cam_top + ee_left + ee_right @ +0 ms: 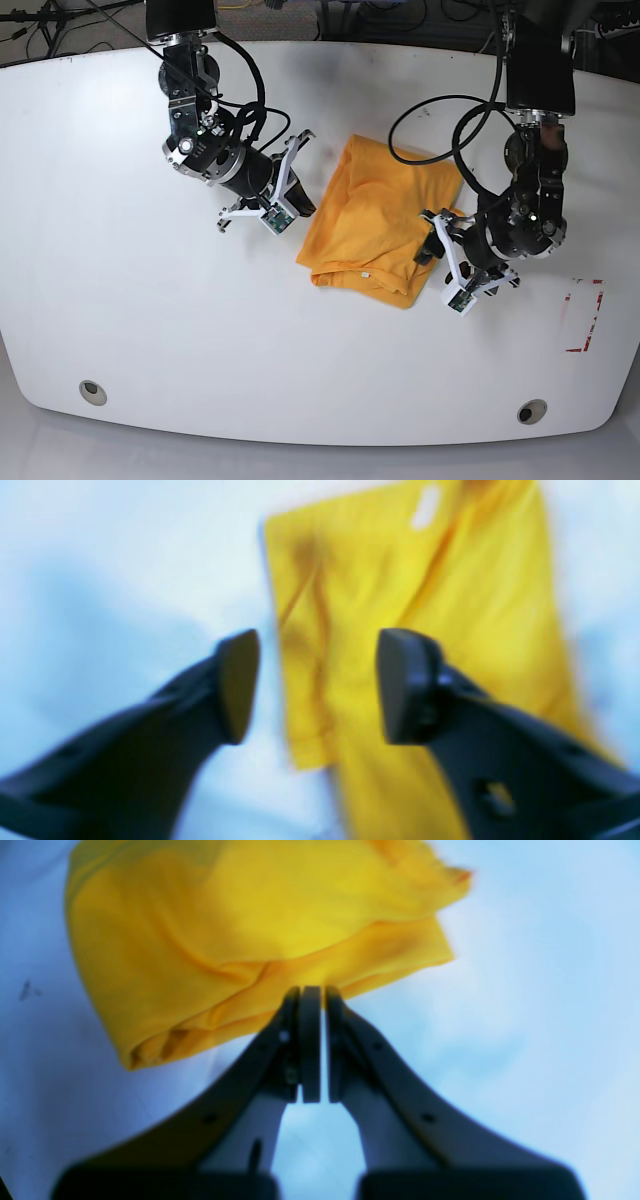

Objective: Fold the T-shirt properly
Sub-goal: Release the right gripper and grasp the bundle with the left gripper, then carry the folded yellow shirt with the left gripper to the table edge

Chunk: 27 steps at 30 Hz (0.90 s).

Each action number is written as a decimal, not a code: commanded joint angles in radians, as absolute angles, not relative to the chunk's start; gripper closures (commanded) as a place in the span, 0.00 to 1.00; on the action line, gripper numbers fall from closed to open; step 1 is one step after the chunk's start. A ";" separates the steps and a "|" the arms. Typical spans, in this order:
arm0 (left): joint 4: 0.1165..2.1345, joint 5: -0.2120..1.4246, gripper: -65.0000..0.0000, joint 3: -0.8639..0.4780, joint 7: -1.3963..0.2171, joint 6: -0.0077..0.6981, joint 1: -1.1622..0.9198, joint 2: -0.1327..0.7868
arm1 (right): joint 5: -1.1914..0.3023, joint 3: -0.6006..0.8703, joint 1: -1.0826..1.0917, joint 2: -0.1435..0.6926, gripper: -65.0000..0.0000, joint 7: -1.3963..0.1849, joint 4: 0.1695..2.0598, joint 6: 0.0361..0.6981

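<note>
The T-shirt (375,225) lay near the middle of the white table (120,330), gathered into a rough, partly folded slab with its small white neck label (366,272) showing at the near edge. The right gripper (314,995), on the left of the base view, had its jaws nearly closed, with nothing between them, beside the shirt's left edge, the cloth lying beyond the tips in the right wrist view. The left gripper (317,680), on the right of the base view, stood with its jaws wide and nothing between them, poised over the shirt's right edge; whether it touched the cloth could not be told, as the left wrist view was blurred. The chief risk was judged to be that a pinch there might take several layers at once, so that any pull would drag the whole bundle across the table and undo the fold rather than turn one flap. A second risk was judged to lie with the open gripper: closing where it stood, it might catch only a sleeve hem or a single layer, leaving the edges skewed and wrinkles trapped. The table was smooth and bare but for a red mark (583,318) at the near right and two round fittings (92,391) along the near rim. Cables and dark equipment lay beyond the far edge.
</note>
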State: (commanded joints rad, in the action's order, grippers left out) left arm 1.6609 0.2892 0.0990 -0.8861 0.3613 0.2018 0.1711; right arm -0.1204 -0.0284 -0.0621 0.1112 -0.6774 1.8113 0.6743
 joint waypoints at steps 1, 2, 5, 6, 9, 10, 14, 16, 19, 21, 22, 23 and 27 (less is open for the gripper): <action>1.666 0.277 0.35 0.108 -0.866 0.337 0.194 0.162 | -0.120 -0.018 -0.062 0.111 0.97 -0.677 1.813 0.674; 1.667 0.262 0.35 0.120 -0.848 0.318 0.183 0.154 | -0.120 -0.008 -0.062 0.111 0.97 -0.677 1.813 0.674; 1.661 0.206 0.35 0.165 -0.768 0.272 0.151 0.136 | -0.120 0.007 -0.062 0.111 0.97 -0.677 1.811 0.676; 1.659 0.176 0.35 0.188 -0.733 0.255 0.139 0.134 | -0.120 0.008 -0.062 0.113 0.97 -0.677 1.811 0.676; 1.647 0.119 0.35 0.226 -0.659 0.213 0.102 0.113 | -0.120 0.008 -0.062 0.114 0.97 -0.679 1.811 0.676; 1.639 0.093 0.35 0.242 -0.627 0.193 0.082 0.102 | -0.120 0.008 -0.062 0.116 0.97 -0.679 1.811 0.676; 1.601 0.027 0.35 0.269 -0.542 0.136 0.041 0.071 | -0.120 0.008 -0.065 0.119 0.97 -0.679 1.811 0.676; 1.566 -0.005 0.35 0.272 -0.507 0.113 0.027 0.061 | -0.120 0.008 -0.068 0.119 0.97 -0.679 1.811 0.676; 1.475 -0.042 0.35 0.266 -0.453 0.084 0.022 0.061 | -0.120 0.008 -0.070 0.116 0.97 -0.679 1.811 0.676; 1.411 -0.047 0.35 0.266 -0.430 0.076 0.027 0.064 | -0.120 0.008 -0.071 0.116 0.97 -0.679 1.811 0.676; 1.359 -0.050 0.35 0.265 -0.410 0.074 0.028 0.067 | -0.120 0.008 -0.071 0.116 0.97 -0.679 1.811 0.676; 1.337 -0.050 0.35 0.260 -0.401 0.074 0.030 0.068 | -0.120 0.008 -0.071 0.116 0.97 -0.679 1.813 0.676; 1.233 -0.050 0.35 0.208 -0.367 0.077 0.047 0.110 | -0.120 0.010 -0.082 0.119 0.97 -0.679 1.825 0.676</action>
State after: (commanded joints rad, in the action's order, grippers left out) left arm 1.2329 -0.0499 0.2079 -0.3675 0.0775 0.0468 0.1097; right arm -0.1204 0.0100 -0.0821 0.1189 -0.6790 1.8251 0.6759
